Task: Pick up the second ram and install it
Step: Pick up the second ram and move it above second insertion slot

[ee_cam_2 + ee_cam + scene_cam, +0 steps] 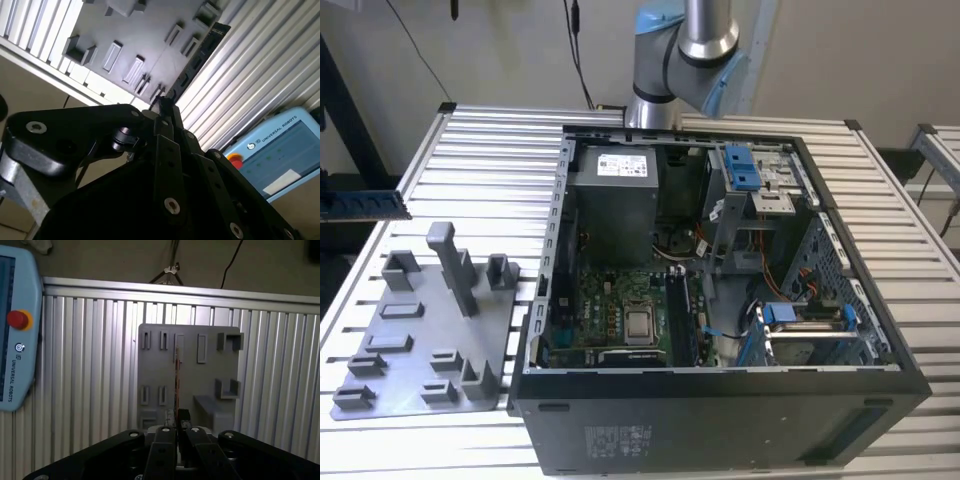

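Observation:
The second ram [200, 52] is a long dark board with black chips, and it sticks out from between my fingertips. My gripper [163, 104] is shut on one end of it. In the first wrist view the ram [176, 377] appears edge-on as a thin line rising from my gripper [176, 416], hanging above the grey plastic tray [187, 347]. In the exterior view the ram [362, 205] floats level at the exterior view's far left, above and beyond the tray [415, 345]. The open computer case [840, 400] holds the motherboard with its black slots [681, 318].
The tray carries several raised blocks, including a tall post [453, 262]. The case walls stand high around the motherboard, with a power supply [613, 205] and drive cages [810, 330] inside. A teach pendant [15, 330] lies beside the ribbed aluminium table [480, 170].

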Tool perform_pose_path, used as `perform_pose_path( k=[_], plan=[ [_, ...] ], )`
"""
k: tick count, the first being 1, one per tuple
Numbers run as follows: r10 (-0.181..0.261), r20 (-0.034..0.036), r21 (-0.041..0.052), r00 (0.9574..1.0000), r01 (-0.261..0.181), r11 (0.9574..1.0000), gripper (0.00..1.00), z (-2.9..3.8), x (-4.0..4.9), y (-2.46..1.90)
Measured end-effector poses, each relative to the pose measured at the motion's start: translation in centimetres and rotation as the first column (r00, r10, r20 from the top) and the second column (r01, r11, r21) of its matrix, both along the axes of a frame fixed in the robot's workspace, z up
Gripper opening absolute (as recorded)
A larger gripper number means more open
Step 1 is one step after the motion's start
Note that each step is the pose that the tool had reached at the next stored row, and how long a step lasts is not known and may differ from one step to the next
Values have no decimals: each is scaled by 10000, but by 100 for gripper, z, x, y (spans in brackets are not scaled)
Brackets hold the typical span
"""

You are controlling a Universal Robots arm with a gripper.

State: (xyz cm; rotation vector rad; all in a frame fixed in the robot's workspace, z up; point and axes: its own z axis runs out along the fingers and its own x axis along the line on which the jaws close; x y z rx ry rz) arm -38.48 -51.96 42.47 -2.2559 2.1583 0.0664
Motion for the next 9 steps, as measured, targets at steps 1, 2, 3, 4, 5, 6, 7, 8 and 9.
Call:
perform_pose_path(
  k=[1,2,3,4,5,6,7,8,9],
  plan=[
    [0,-1,-1,10000,0,10000,14,0,33,1],
    [0,-1,0,10000,0,10000,14,0,66,3],
    [-1,-1,0,10000,1,10000,14,0,99,4],
    [-1,-1,0,10000,1,10000,14,0,135,6],
    [-1,-4,-1,10000,1,10000,14,0,174,8],
    [-1,-5,-1,10000,1,10000,14,0,215,10],
    [0,-6,-1,10000,0,10000,14,0,256,11],
    [0,-6,0,10000,0,10000,14,0,298,12],
    [0,-9,-1,10000,0,10000,14,0,341,13]
  ],
)
